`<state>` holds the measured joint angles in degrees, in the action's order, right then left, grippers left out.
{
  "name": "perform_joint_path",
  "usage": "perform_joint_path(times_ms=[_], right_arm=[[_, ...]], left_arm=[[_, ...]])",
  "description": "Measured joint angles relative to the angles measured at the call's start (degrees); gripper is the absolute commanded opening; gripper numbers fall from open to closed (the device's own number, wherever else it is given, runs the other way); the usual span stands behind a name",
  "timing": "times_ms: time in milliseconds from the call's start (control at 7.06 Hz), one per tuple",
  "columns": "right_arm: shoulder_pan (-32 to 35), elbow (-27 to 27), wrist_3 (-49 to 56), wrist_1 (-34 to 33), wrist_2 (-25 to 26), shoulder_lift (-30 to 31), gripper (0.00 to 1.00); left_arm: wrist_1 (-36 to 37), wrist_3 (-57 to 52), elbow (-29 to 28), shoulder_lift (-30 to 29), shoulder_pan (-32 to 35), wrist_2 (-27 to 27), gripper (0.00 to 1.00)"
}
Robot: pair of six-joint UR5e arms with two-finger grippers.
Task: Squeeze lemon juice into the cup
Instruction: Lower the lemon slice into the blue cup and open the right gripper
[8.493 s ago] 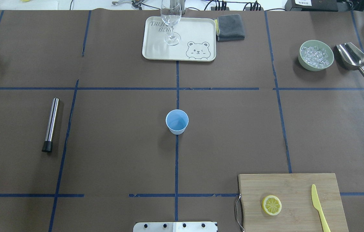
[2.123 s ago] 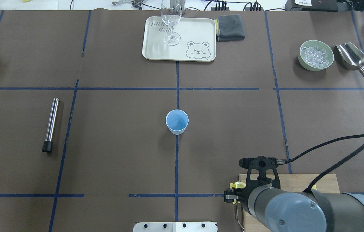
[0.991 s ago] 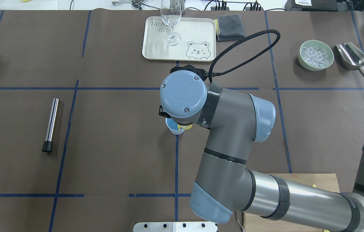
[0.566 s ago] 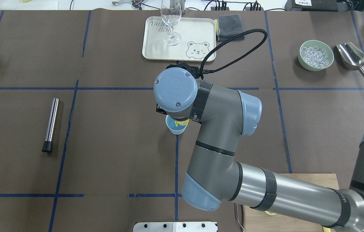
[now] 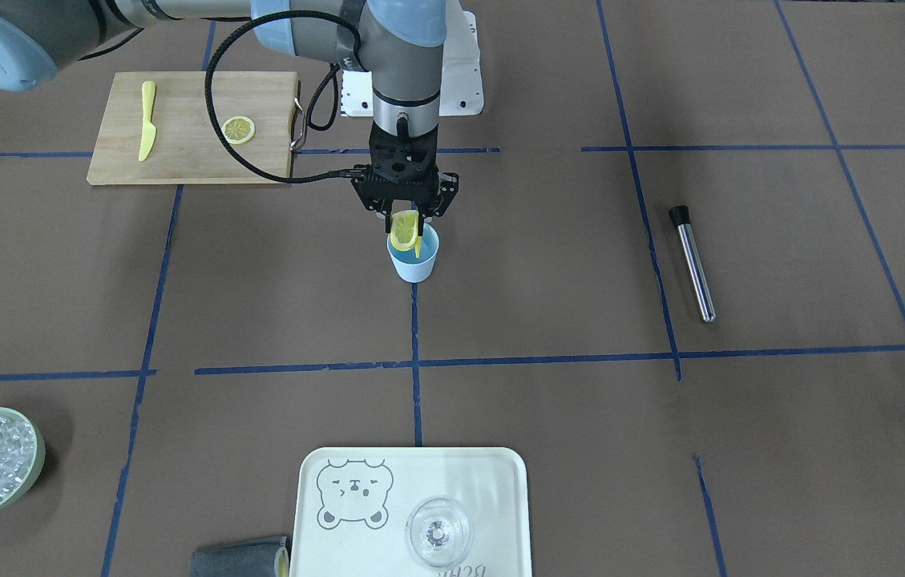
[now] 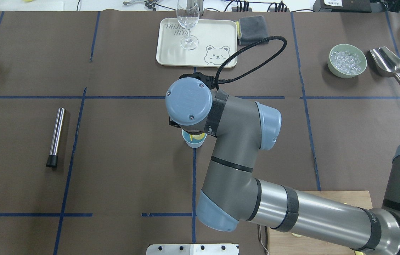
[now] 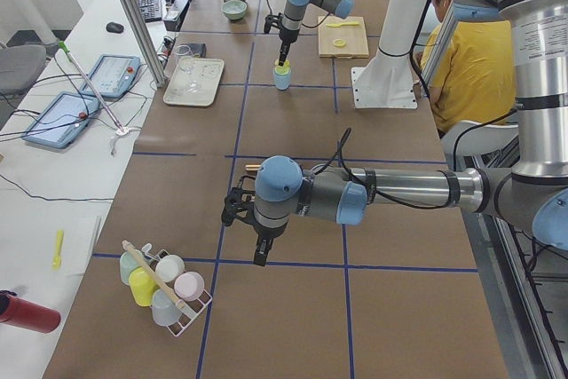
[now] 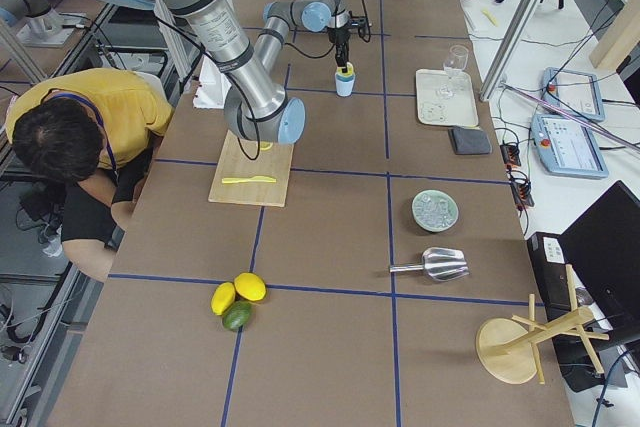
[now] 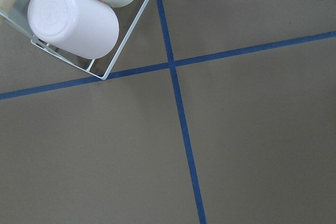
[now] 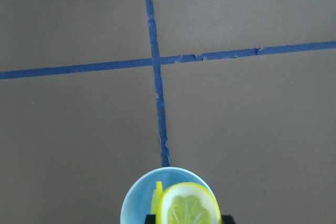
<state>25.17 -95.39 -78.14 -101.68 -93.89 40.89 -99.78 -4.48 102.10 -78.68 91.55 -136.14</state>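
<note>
Here, the lemon (image 5: pixel 402 230) is being gripped on edge by the closed right fingers (image 5: pixel 423 213), directly over the mouth of the cup (image 5: pixel 414 263). Fetching is being judged done; release is being awaited, no juice being shown. The opening of the left fingers (image 7: pixel 258 255) cannot be told.

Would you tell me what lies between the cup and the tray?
Between cup and tray, only bare table cover with blue tape, per the front-facing view.
</note>
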Motion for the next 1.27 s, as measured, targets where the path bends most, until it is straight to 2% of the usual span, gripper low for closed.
perform_joint_path(times_ms=[142,283,425,1274], right_arm=[[-0.1,0.0,0.0,0.0,0.0,0.0,0.35],[-0.1,0.0,0.0,0.1,0.0,0.0,0.83],[-0.1,0.0,0.2,0.1,0.0,0.0,1.00],[0.1,-0.5,2.1,0.0,-0.4,0.1,1.00]], left_arm=[[0.0,0.0,-0.2,0.0,0.0,0.0,1.00],[0.0,0.0,-0.3,0.0,0.0,0.0,1.00],[0.0,0.0,-0.3,0.0,-0.1,0.0,1.00],[0.0,0.0,-0.5,0.0,-0.1,0.1,1.00]])
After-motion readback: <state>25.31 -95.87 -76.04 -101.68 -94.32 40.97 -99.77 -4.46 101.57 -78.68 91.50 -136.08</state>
